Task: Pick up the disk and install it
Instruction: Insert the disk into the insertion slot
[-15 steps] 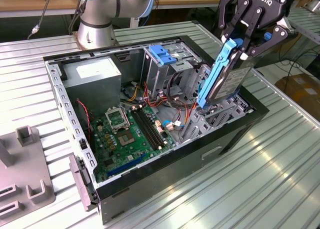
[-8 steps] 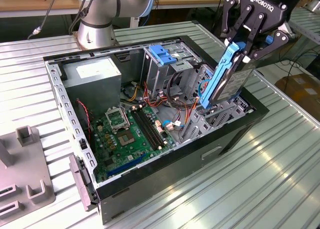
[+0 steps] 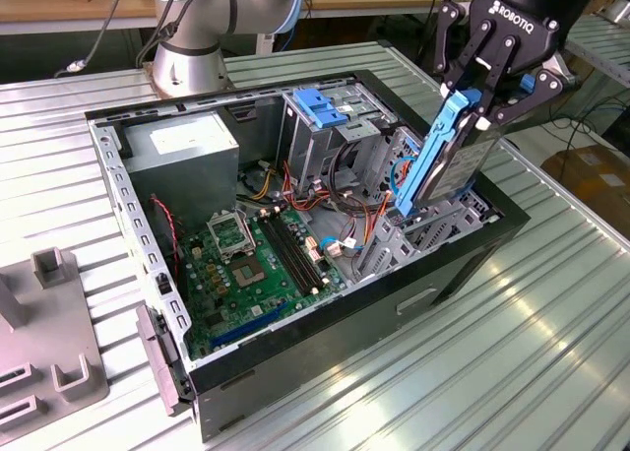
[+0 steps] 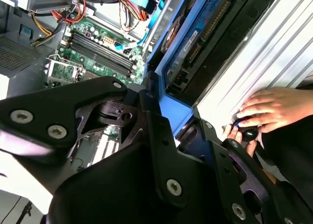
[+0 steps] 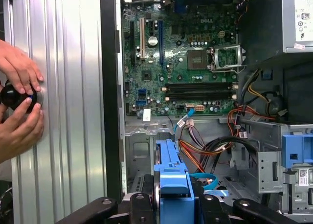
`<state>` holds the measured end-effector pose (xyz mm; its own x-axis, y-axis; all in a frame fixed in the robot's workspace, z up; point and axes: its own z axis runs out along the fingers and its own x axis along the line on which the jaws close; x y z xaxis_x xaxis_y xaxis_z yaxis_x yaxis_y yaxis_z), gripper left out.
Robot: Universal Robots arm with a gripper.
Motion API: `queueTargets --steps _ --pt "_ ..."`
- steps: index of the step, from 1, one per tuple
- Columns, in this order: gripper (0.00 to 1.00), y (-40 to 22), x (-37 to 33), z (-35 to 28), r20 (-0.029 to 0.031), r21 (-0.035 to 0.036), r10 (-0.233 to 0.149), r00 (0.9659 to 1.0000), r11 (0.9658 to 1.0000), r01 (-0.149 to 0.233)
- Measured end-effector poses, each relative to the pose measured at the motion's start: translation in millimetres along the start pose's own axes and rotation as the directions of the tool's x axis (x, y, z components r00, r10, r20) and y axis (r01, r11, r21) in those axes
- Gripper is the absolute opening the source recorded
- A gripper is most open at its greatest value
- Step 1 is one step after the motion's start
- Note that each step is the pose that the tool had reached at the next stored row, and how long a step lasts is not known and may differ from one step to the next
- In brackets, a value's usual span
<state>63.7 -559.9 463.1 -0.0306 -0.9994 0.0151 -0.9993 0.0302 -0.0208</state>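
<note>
The disk (image 3: 455, 163), a black drive in a blue carrier frame, hangs on edge and tilted over the drive bay at the open computer case's (image 3: 295, 345) end on the exterior view's right. Its lower end dips to about the case rim. My gripper (image 3: 479, 89) is shut on the disk's upper end, one black finger on each side. In the first wrist view the blue frame (image 5: 173, 177) runs out from between the fingers (image 5: 139, 202) toward the bay floor. In the second wrist view the disk (image 4: 195, 40) shows its circuit-board side beside the case wall.
Inside the case lie a green motherboard (image 3: 246, 264), a grey power supply (image 3: 182, 146), a metal cage with a blue clip (image 3: 320, 106) and loose cables (image 5: 205, 145). A person's hands (image 5: 19, 72) hold a black knob (image 5: 14, 98) on the ribbed table just outside the case wall. A grey fixture (image 3: 49, 362) stands at the exterior view's left.
</note>
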Motion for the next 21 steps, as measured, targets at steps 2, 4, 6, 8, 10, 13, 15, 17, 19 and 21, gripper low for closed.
queueTargets --steps 2,4,6,8,10,13,15,17,19,21 --pt "0.37 1.1 0.0 0.6 0.0002 0.0003 -0.009 1.0000 1.0000 0.009" --pt "0.37 1.1 0.0 1.4 0.0001 0.0004 -0.009 1.0000 1.0000 0.009" --pt "0.37 1.2 -0.6 1.8 -0.0001 0.0003 -0.007 1.0000 1.0000 0.007" --pt "0.37 1.2 -1.8 2.8 0.0000 0.0003 -0.004 1.0000 1.0000 0.004" --pt "0.37 1.3 -1.9 3.8 0.0000 0.0002 0.000 1.0000 1.0000 0.000" --pt "0.37 1.3 -2.0 4.6 -0.0004 0.0002 0.001 1.0000 1.0000 -0.001" --pt "0.37 1.6 -2.0 5.9 -0.0016 0.0001 0.011 0.9999 0.9999 -0.011" --pt "0.37 1.7 -2.0 6.9 -0.0018 0.0000 0.016 0.9999 0.9999 -0.016" --pt "0.37 1.8 -2.0 7.2 -0.0019 0.0000 0.016 0.9999 0.9999 -0.016" --pt "0.37 1.8 -2.1 7.7 -0.0017 0.0000 0.016 0.9999 0.9999 -0.016"
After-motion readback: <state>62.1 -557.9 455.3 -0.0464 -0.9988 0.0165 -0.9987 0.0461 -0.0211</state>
